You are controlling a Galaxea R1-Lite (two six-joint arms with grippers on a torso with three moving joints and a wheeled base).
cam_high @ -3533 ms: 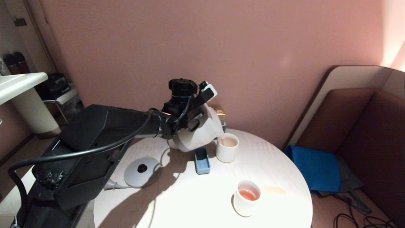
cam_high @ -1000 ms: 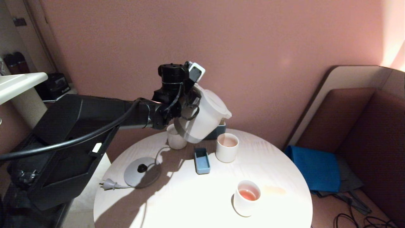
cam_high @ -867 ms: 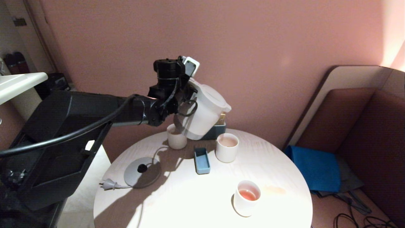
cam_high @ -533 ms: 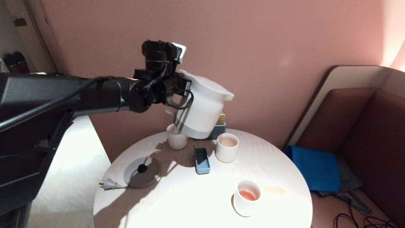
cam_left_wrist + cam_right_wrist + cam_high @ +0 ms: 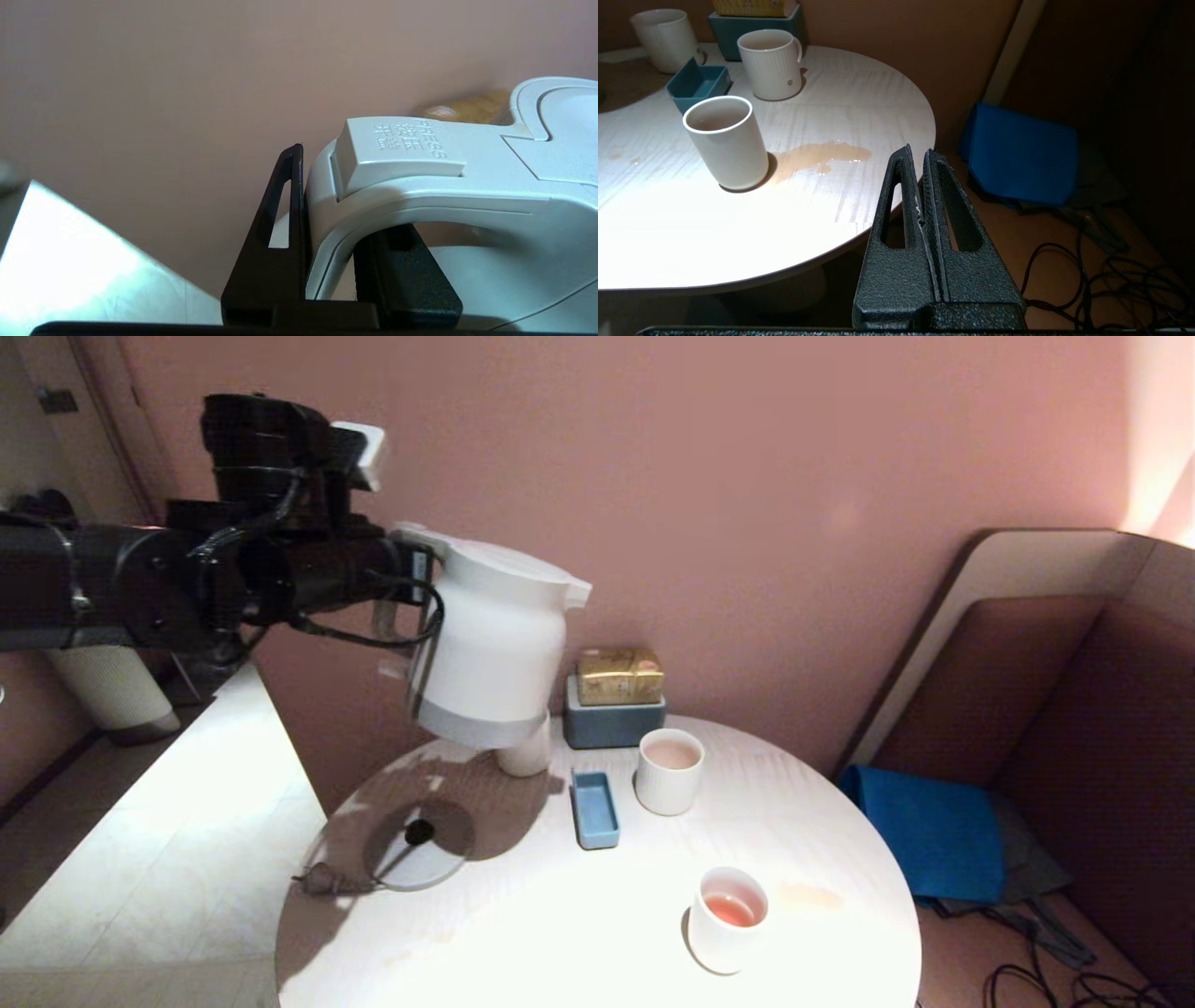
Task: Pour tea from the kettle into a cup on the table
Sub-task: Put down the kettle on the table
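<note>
Stood before a dusty-pink wall; brown booth seat right, blue cloth, black cables on seat, pale floor left, sunlit.

The ribbed tumbler is largely hidden behind the raised kettle. The kettle's body is cut off by the left wrist view's edge. The plug is in shadow, and the cables are cropped at the frame's bottom.

Café-like nook, round table, padded booth seat, pink wall
</note>
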